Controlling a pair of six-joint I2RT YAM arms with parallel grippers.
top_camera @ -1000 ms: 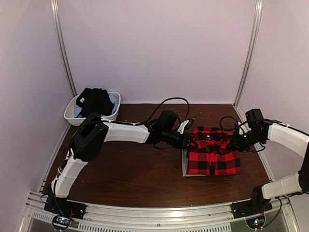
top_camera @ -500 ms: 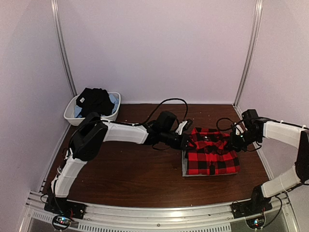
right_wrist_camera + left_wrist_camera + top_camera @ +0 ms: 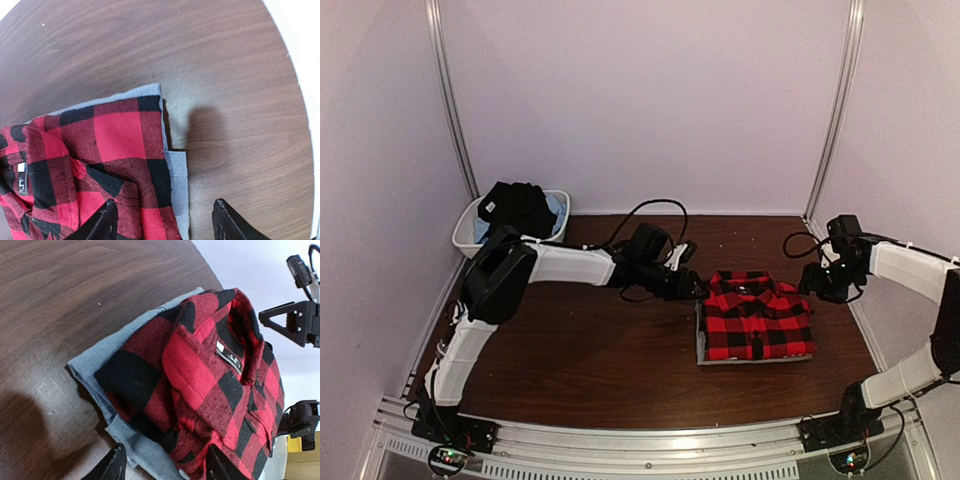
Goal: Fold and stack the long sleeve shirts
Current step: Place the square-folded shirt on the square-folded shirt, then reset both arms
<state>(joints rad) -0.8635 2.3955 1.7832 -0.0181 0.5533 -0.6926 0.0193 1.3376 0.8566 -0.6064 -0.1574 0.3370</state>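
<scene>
Table point(image 3: 600, 350): grey shirt point(image 3: 176, 175) edges outline flannel point(image 3: 757, 320).

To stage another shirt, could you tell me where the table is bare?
Free: wood between the white tub and the shirt stack, and the near strip before it. Crowded: the stack's collar end, flanked by left fingers and right fingers.

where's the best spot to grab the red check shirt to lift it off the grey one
Probably the side folds of the red check shirt, near its collar, one from each side. It lies folded flat on the grey shirt, whose edge sticks out beneath, so pinch only the upper layers.
</scene>
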